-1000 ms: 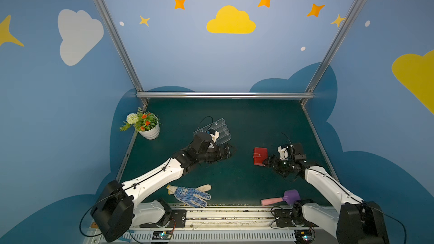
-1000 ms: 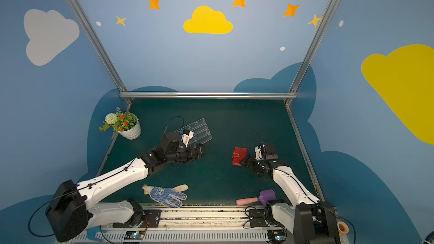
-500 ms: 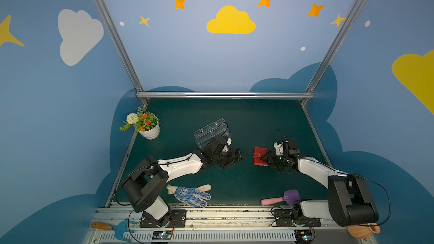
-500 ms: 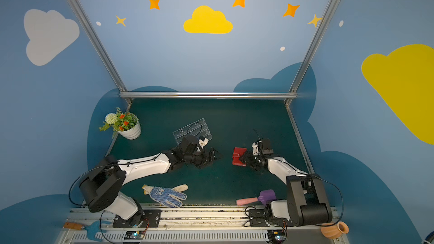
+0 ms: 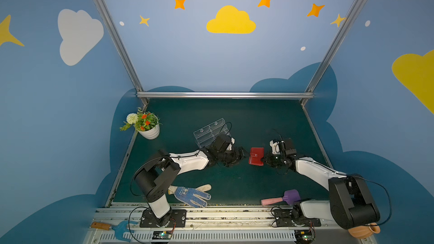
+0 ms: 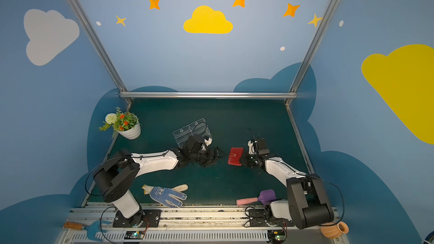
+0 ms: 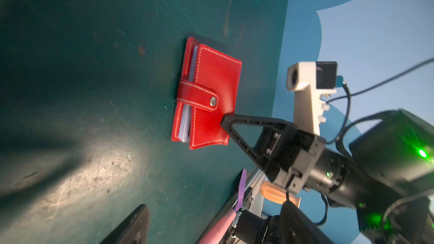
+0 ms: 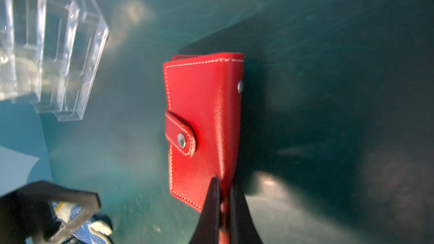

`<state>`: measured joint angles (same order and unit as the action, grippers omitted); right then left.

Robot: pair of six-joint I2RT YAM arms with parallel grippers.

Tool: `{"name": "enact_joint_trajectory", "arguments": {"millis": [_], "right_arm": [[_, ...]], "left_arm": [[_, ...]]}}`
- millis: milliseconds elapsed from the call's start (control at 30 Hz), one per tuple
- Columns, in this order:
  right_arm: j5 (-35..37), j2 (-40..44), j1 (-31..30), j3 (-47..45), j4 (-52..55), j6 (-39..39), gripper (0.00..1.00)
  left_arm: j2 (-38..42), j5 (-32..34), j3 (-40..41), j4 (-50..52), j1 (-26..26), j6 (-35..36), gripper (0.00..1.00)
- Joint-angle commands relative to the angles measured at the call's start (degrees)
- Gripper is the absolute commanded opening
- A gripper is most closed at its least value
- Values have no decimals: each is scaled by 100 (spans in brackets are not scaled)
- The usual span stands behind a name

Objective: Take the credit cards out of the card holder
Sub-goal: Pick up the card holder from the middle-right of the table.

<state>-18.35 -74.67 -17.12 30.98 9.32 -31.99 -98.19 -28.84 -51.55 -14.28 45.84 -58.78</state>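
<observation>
Fingers (image 8: 211,207) of the right gripper (image 8: 224,180) clamp one corner of the wallet (image 8: 202,113). The left gripper (image 5: 244,157) waits just beside it, fingers apart. One green table (image 5: 211,113) carries one clear stand (image 5: 207,133), one dotted glove (image 5: 191,194) and that single red wallet, snapped shut between the two grippers.
</observation>
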Motion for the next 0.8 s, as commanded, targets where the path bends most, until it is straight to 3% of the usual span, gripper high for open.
{"name": "enact_joint_trajectory", "arguments": {"millis": [0, 267, 533, 767], "right_arm": [[510, 271, -338, 94, 492, 148, 0], [1147, 476, -1168, 226, 674, 131, 0], [1472, 486, -1713, 222, 512, 79, 0], [1440, 507, -1908, 293, 521, 188, 0]], "left_arm": [[-55, 111, -155, 55, 59, -1, 86], [-331, 406, -330, 469, 115, 45, 76], [-512, 1118, -997, 1982, 379, 852, 56], [-643, 1378, -1256, 2339, 455, 1202, 54]]}}
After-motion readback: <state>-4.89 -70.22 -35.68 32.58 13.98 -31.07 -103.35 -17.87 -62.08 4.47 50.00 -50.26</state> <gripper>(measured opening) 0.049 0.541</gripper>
